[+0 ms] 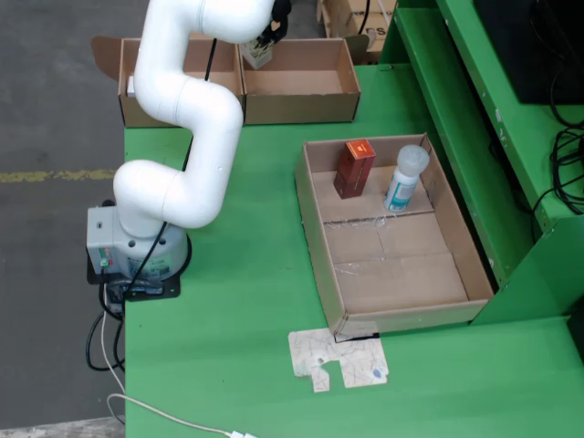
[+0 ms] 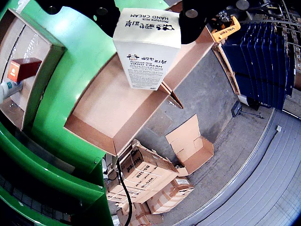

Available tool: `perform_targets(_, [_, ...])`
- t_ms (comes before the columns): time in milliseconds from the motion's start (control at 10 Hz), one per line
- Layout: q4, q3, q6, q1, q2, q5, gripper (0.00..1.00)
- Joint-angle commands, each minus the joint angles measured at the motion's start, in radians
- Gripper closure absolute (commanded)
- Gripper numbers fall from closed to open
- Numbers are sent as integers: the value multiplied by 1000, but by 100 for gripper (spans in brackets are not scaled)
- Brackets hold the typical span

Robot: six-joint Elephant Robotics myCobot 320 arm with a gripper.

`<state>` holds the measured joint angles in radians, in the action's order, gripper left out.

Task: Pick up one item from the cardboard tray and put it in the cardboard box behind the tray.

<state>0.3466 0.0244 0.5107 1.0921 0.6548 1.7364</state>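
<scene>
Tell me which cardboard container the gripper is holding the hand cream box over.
The open brown cardboard box at the table's far edge; the gripper holds the white hand cream carton above it, not the long tray.

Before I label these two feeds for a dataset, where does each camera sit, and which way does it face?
View from above: fixed high over the green table, looking down on the cardboard tray, the boxes behind it, and the white arm.
View that rides on the gripper: mounted at the gripper, looking down past the jaws, shut on the hand cream box, into the cardboard box and the floor beyond.
Shared: the hand cream box, cardboard box, tray, red box.
</scene>
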Motion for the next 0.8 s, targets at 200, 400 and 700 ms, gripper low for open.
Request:
perform_targets(200, [-23, -24, -2, -16, -5, 21, 100])
perform_targets(400, [-1, -24, 1, -23, -5, 43, 100])
perform_targets(700, [43, -24, -8, -35, -3, 59, 100])
